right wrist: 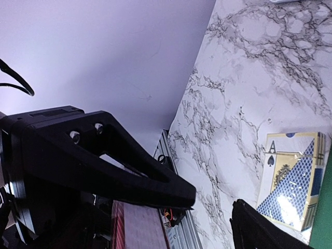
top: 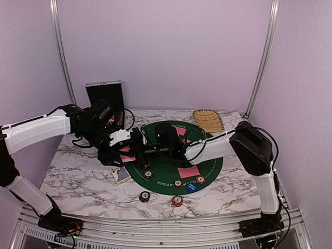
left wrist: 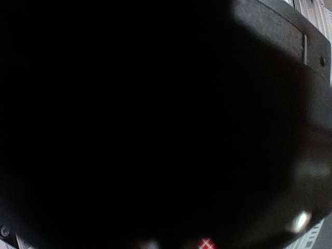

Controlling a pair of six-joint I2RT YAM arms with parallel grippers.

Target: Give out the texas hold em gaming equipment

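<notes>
A round green poker mat (top: 161,179) carries red-backed playing cards (top: 188,171), more cards (top: 180,130), striped poker chips (top: 148,174) and a blue button disc (top: 192,187). Two more chips (top: 144,196) lie on the marble in front of the mat. My left gripper (top: 126,148) hangs over the mat's left edge, shut on a stack of red-backed cards (right wrist: 136,228). Its own camera is almost wholly blacked out. My right gripper (right wrist: 213,202) stands open right beside that stack, nothing between its fingers (right wrist: 155,179). In the top view the right gripper (top: 149,151) meets the left one.
A blue-patterned card box (right wrist: 290,181) lies on the marble at the mat's left edge, also visible as the box (top: 123,175) from above. A tan woven tray (top: 208,120) sits at the back right. A silver case (top: 105,96) stands open at the back left.
</notes>
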